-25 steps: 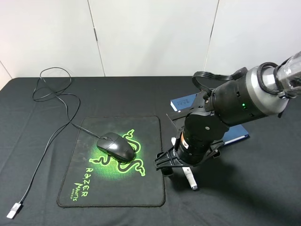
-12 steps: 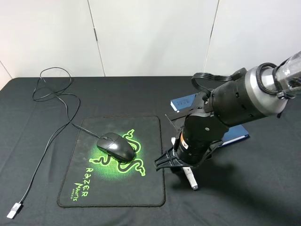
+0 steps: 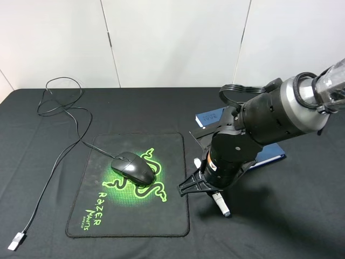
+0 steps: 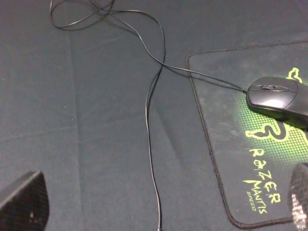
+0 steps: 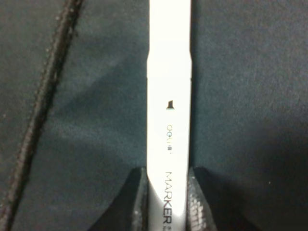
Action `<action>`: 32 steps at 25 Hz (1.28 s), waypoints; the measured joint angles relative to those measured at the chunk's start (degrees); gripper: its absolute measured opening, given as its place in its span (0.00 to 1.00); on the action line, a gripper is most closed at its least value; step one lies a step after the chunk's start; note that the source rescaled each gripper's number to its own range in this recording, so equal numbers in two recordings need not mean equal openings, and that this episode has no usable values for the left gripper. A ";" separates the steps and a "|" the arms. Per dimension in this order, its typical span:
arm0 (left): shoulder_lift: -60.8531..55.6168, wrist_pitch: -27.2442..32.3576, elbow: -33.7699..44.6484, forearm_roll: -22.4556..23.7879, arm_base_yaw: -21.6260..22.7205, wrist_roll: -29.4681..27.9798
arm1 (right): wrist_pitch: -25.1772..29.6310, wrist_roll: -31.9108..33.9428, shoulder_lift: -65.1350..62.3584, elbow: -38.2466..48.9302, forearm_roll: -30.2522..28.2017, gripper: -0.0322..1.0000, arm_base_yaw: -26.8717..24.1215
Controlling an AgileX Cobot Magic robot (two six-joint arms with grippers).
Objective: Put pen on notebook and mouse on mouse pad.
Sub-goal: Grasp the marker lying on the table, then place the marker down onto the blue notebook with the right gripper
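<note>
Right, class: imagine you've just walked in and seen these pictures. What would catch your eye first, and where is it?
The black mouse pad with its bright green snake logo, left of centre, with the glossy black mouse sitting on it. Next, the bulky black-and-silver arm bending low beside the pad's right edge, its right gripper closed on the white pen. The blue notebook lies mostly hidden beneath that arm.

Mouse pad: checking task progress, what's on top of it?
The mouse sits on the mouse pad, its cable trailing off the left edge. It covers part of the green logo, so that patch cannot be seen. The pen is beside the pad, not on it.
</note>
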 joint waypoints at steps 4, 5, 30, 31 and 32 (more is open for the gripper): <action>0.00 0.00 0.00 0.00 0.00 0.00 | 1.47 0.00 -0.85 0.06 -0.20 0.03 0.00; 0.00 0.00 0.00 0.00 0.00 0.00 | 2.34 0.00 -1.52 0.09 -0.20 0.03 0.00; 0.00 0.00 0.00 0.00 0.00 0.00 | 13.47 -23.92 -14.58 -10.53 8.68 0.03 -15.35; 0.00 0.00 0.00 0.00 0.00 0.00 | 13.33 -25.61 -14.37 -10.59 9.12 0.03 -16.94; 0.00 0.00 0.00 0.00 0.00 0.00 | 13.05 -26.92 -13.97 -10.59 9.59 0.03 -18.23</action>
